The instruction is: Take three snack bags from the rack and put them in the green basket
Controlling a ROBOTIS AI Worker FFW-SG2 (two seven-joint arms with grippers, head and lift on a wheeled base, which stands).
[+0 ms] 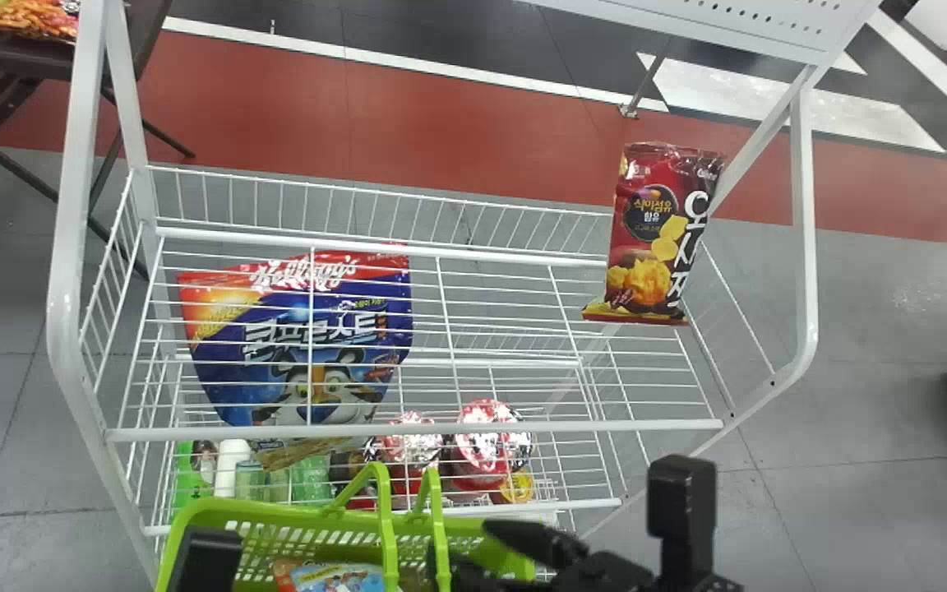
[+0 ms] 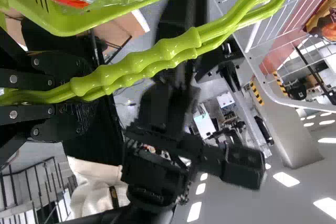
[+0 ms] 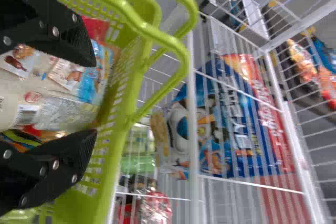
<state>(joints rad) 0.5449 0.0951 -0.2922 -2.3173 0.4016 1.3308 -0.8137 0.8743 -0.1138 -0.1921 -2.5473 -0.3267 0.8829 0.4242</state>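
Observation:
On the rack, a red snack bag leans at the right and a blue-and-red bag lies at the left. The green basket is in front, with bags inside. My right gripper is over the basket's right part; in the right wrist view the gripper stands open above the basket's bags, holding nothing. My left gripper is at the basket's left; in the left wrist view the gripper is shut on the green basket handles.
Bottles and cups stand on the rack's lower shelf, behind the basket. White rack posts rise at both sides, and a perforated panel crosses the top. A dark table holding more bags is at the far left.

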